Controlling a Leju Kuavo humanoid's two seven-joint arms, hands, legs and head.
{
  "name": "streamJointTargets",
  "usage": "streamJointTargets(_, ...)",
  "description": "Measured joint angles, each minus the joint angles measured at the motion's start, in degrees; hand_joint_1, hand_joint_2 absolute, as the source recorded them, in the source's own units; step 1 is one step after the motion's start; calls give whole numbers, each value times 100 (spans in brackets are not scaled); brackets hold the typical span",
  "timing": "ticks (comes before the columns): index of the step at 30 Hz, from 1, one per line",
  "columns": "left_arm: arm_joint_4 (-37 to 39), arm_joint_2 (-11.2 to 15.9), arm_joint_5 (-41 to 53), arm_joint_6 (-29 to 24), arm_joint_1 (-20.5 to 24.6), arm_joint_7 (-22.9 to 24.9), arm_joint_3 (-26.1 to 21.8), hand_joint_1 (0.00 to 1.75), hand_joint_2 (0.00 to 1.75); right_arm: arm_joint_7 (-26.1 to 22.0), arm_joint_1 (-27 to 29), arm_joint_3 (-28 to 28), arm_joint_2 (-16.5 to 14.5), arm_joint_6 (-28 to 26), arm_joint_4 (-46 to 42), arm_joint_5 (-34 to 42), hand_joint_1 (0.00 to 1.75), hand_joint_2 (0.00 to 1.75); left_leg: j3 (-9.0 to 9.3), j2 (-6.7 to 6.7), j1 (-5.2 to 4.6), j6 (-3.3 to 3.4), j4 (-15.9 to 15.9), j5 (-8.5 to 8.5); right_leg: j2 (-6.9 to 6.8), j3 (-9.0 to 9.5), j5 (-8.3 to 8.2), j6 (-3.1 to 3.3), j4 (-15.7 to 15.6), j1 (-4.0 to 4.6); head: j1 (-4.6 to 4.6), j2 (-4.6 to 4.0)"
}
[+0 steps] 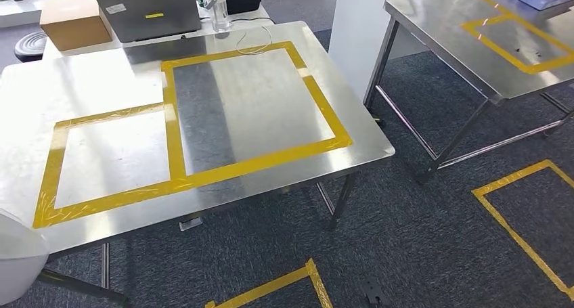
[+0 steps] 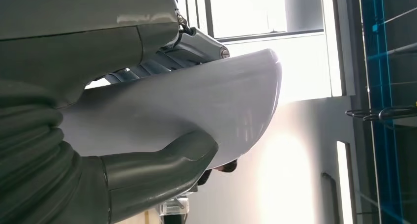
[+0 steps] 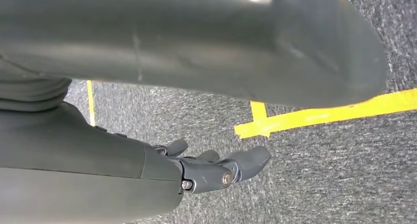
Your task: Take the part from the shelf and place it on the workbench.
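From up top, the steel workbench [image 1: 223, 105] is right in front, yellow tape [image 1: 257, 162] marking two rectangles on it. A laptop [image 1: 149, 10], cardboard box [image 1: 73, 22] and clear bottle [image 1: 215, 7] sit along its far edge. The white part [image 1: 17, 254] pokes in at the lower left corner, just off the bench.

Left wrist cam: the left hand [image 2: 147, 111] grips that white part [image 2: 196, 106], thumb [image 2: 167, 165] wrapped under it.

Right wrist cam: the right hand [image 3: 211, 167] hangs over grey carpet [image 3: 319, 175], holding nothing, fingers loosely apart.
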State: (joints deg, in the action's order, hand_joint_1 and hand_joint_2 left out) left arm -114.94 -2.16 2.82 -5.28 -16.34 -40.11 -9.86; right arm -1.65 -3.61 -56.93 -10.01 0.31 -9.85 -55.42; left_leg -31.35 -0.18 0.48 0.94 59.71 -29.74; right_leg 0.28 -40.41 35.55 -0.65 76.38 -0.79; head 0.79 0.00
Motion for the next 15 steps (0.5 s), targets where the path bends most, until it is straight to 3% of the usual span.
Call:
streamJointTargets(1, 40, 31, 18, -4, 17, 0, 43, 175, 175, 1, 7, -6, 0, -6, 0, 16, 0, 0, 59, -16, -5, 1, 0, -43, 0, -56, -207, 18, -99, 7, 1, 0)
streamJointTargets(3, 113, 90, 38, -6, 65, -1, 126, 175, 175, -7, 15, -32, 0, -11, -1, 52, 0, 0, 180, -39, -10, -15, -1, -140, 0, 107, -769, 92, -790, 40, 0, 0)
streamJointTargets(4, 150, 118, 47, -7, 94, -1, 164, 175, 175, -13, 15, -51, 0, -12, -1, 67, 0, 0, 218, -48, -21, -38, 2, -193, -1, 232, -939, 129, -1146, 61, -2, 0)
streamJointTargets(5, 185, 147, 56, -8, 116, 0, 197, 175, 175, -16, 7, -70, -1, -10, 0, 77, 0, 0, 235, -52, -28, -68, -1, -233, -5, 330, -1006, 155, -1391, 81, -6, 0)
streamJointTargets(7, 250, 193, 72, -11, 155, 4, 246, 175, 175, -19, -5, -95, -4, -9, 1, 90, 0, 0, 249, -53, -46, -122, -15, -276, -3, 415, -950, 162, -1562, 96, -12, -1)
streamJointTargets(11, 358, 303, 81, -44, 238, 11, 324, 175, 175, -20, 3, -132, -15, -42, 1, 97, 0, 0, 363, -28, -66, -62, -114, -257, 11, 451, -937, 138, -1625, 74, -14, -1)
streamJointTargets(15, 488, 439, 154, -161, 358, 31, 342, 175, 175, -23, -6, -141, -30, -81, 1, 91, 0, 0, 448, -18, -70, -107, -242, -275, 10, 528, -887, 192, -1656, 73, -15, 0)
